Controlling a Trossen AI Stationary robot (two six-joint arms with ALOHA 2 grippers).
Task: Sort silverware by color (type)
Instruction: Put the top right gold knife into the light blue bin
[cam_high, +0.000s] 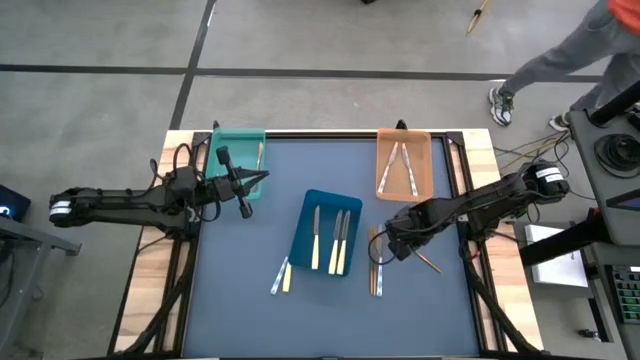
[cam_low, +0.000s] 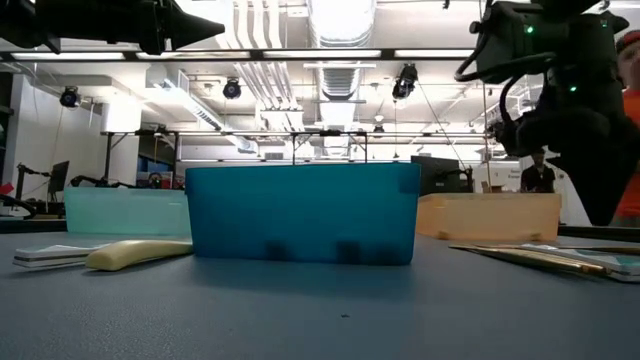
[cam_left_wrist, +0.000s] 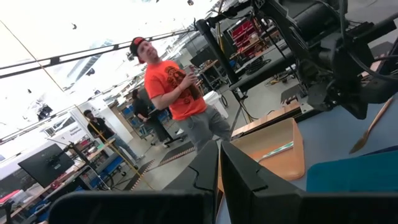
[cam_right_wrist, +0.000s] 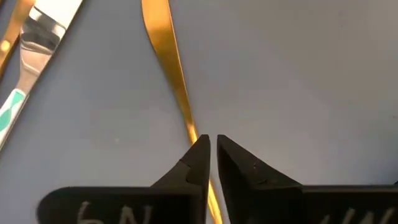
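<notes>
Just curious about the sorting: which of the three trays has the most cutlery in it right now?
The blue tray in the middle, holding about three pieces; the orange tray holds two, the teal tray one.

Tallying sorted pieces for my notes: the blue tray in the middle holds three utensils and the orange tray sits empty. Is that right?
Not quite. The blue tray does hold three utensils, but the orange tray is not empty: the high view shows two pale utensils lying in it, angled toward each other.
</notes>
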